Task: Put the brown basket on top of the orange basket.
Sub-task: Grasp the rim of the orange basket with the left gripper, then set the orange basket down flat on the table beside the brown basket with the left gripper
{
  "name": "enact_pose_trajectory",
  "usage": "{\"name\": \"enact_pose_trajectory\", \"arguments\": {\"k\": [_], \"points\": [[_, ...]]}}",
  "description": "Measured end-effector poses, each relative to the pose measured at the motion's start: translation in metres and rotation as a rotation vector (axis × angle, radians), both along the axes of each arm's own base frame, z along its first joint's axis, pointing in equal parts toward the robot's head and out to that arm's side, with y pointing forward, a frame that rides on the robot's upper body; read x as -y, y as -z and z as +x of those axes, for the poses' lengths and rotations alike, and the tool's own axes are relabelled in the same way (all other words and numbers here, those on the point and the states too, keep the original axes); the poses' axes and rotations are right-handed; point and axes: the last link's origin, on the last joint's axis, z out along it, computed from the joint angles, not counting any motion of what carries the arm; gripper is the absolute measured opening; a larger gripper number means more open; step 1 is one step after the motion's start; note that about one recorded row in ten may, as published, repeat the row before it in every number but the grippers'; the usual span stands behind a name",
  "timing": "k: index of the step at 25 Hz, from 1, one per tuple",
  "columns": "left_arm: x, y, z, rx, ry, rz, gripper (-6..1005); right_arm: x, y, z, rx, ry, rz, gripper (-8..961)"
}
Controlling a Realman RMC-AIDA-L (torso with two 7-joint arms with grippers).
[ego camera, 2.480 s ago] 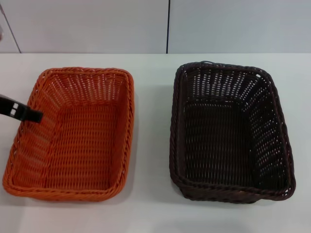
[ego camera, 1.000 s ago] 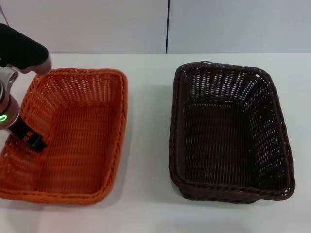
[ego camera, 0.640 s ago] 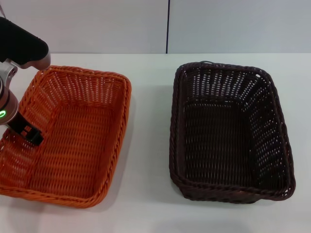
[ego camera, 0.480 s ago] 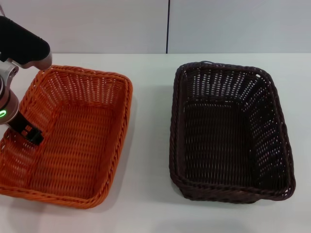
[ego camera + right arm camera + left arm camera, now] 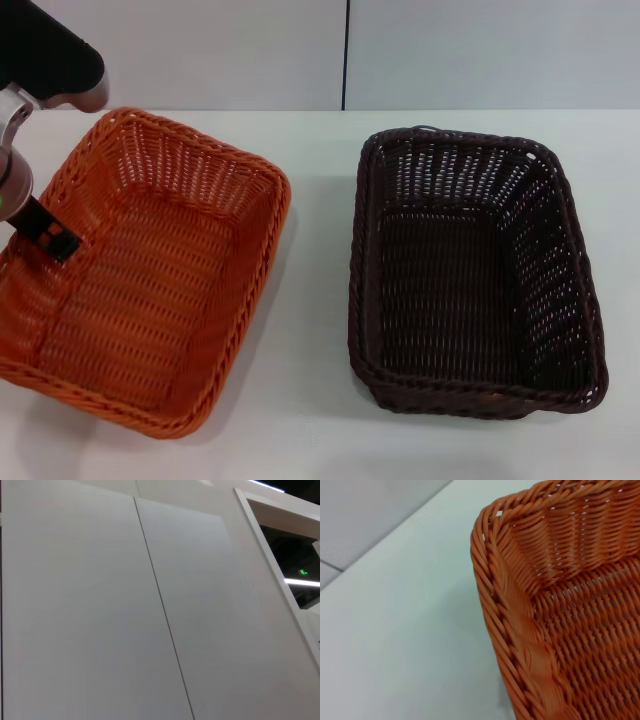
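The orange basket [image 5: 150, 290] is on the left of the white table, turned at an angle and tilted, its far corner raised. My left gripper [image 5: 40, 235] is at the basket's left wall, one black finger [image 5: 52, 240] inside, and it is closing on that wall. The left wrist view shows a close-up of the orange basket's braided rim [image 5: 515, 610] and one corner over the table. The brown basket [image 5: 470, 280] sits flat on the right, apart from the orange one and untouched. My right gripper is out of view.
The white table [image 5: 310, 300] shows as a bare strip between the two baskets. A pale panelled wall [image 5: 350, 50] runs behind the table. The right wrist view shows wall panels [image 5: 125, 605] and a dark opening with lights.
My left arm reached into the orange basket, began closing on its left wall and turned it. In the last half second the basket has rotated and tilted as the gripper turned.
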Motion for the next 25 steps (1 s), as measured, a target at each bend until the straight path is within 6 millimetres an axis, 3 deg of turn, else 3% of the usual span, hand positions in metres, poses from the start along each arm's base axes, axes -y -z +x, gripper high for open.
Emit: {"name": "enact_pose_trajectory", "arguments": {"k": [1, 2, 25], "points": [[0.0, -0.001, 0.002, -0.006, 0.01, -0.004, 459, 0.0, 0.0, 0.0, 0.001, 0.0, 0.0, 666], [-0.001, -0.004, 0.006, -0.015, 0.03, -0.009, 330, 0.0, 0.0, 0.0, 0.002, 0.0, 0.001, 666], [-0.005, -0.048, 0.034, -0.293, 0.207, -0.112, 158, -0.001, -0.002, 0.0, 0.005, -0.002, 0.008, 666]]}}
